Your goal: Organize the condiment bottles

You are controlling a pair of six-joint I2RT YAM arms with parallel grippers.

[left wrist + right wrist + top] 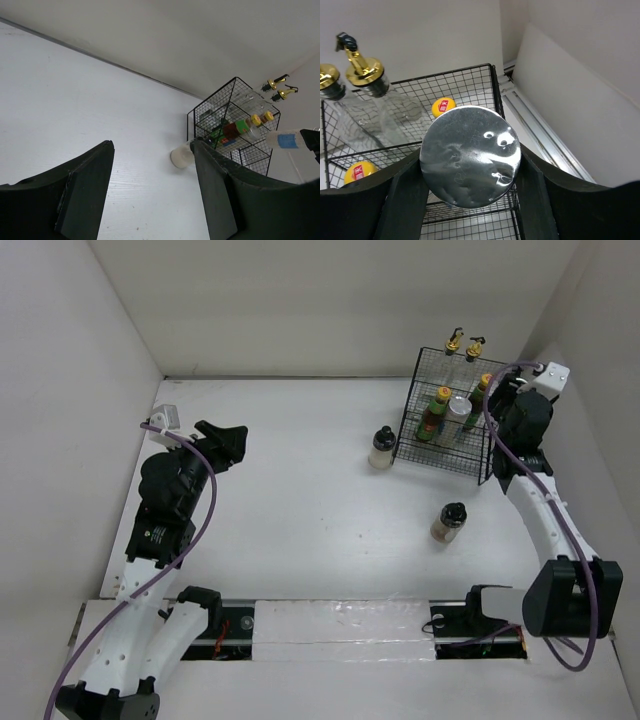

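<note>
- Step in hand: stowing one jar. The right claw is clenched on a silver-lidded jar, one finger against each side of it. It is over the wire basket, at about 1 o'clock on the tabletop.
- In the wrist view the jar hangs over the basket's right-hand part. An orange-capped bottle stands just beyond it at 11 o'clock, and the two gold-spouted bottles are further back at 10 o'clock. I cannot tell whether its base touches the wire shelf, because the lid hides everything beneath.
- The left claw is released and empty. It hovers over the 9 o'clock side of the tabletop, well apart from every bottle.
- Two jars stand outside the basket. A cream-filled jar is just beside the basket's 8 o'clock corner. A dark-lidded jar is on bare tabletop at the basket's 6 o'clock, apart from it.
- Judgement: most of the sorting looks done, with this jar and those two left.
- Next move, as I read it: lower the jar straight down into a free spot, upright and clear of the neighbouring bottle, until it seats. Then let go and lift straight up so the fingers catch neither wire nor caps. The dark-lidded jar lies nearest the right arm and seems the natural next pick.
</note>
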